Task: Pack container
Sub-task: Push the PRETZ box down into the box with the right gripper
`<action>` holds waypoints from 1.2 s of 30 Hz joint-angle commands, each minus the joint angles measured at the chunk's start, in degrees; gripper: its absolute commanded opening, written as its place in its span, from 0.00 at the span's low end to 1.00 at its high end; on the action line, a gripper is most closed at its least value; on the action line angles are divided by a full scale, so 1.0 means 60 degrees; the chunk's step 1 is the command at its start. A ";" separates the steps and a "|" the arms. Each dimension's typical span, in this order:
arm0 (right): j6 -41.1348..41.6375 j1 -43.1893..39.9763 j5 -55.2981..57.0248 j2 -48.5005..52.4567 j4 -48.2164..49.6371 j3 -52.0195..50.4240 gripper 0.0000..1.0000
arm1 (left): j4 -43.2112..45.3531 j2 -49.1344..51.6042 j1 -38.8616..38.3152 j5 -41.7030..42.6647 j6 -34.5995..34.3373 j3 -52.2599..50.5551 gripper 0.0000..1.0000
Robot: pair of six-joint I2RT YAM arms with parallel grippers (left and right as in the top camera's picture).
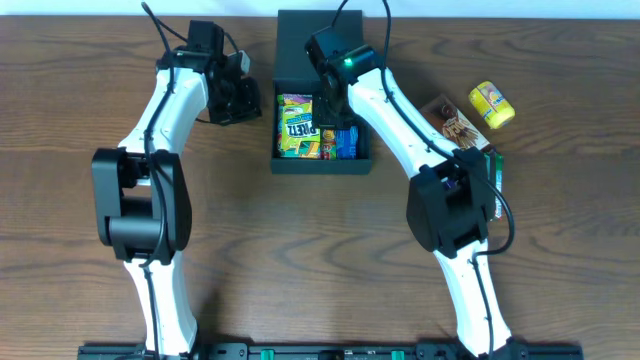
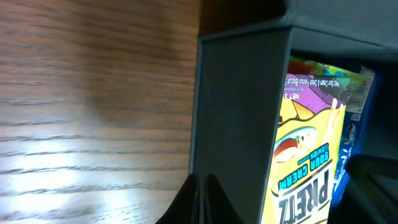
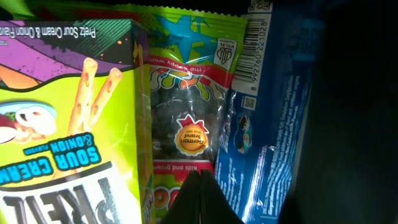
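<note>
When scanning from the left, start at the left gripper (image 2: pixel 202 186): fingers pinched together on nothing, hanging just outside the left wall of the container (image 2: pixel 242 112), low over the wooden table (image 2: pixel 93 93). Wall close beside the tips; cannot tell whether touching.

Next, the container itself: middle of the far half of the table, between the two arms, flap lid (image 1: pixel 295 45) thrown back away from the robot, box and lid together running front to back. Inside, left to right: a yellow-green Pretz box (image 3: pixel 62 124), a sweets packet (image 3: pixel 186 93) and a blue packet (image 3: pixel 261 124), laid side by side, each lengthwise front to back, covering most of the floor.

Find the right gripper (image 3: pixel 200 186) down inside the container, closed and empty, tips over the sweets packet close to the blue one.

Further right, outside the box and well apart from it: a brown packet (image 1: pixel 455 125) and a small yellow snack (image 1: pixel 492 105), near the right arm's elbow. Something green (image 1: pixel 490 165) half hidden under that arm, not identifiable.

Judge the packing partly done. For the next fetch, count the right arm as nearer, with the leftovers lying to the box's right: lift clear of the rim first, then swing right. Little spare room inside, so expect a squeeze. Flat, matte wood all round.
</note>
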 commanded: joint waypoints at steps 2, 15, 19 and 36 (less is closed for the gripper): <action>-0.0412 0.0069 -0.0506 0.0197 0.0408 -0.0204 0.01 | 0.0069 0.0182 -0.0240 0.0335 -0.0106 -0.0084 0.06; -0.0739 0.0087 -0.1195 0.0200 0.1064 -0.0204 0.01 | 0.0222 0.0197 -0.0492 0.0262 -0.0208 -0.0084 0.06; -0.0732 0.0069 -0.1293 0.0204 0.0976 -0.0204 0.01 | 0.0222 0.0197 -0.0492 0.0262 -0.0208 -0.0084 0.06; -0.1239 0.0215 -0.2222 0.0200 0.0379 -0.0200 0.01 | 0.0219 0.0197 -0.0492 0.0193 -0.0211 -0.0084 0.06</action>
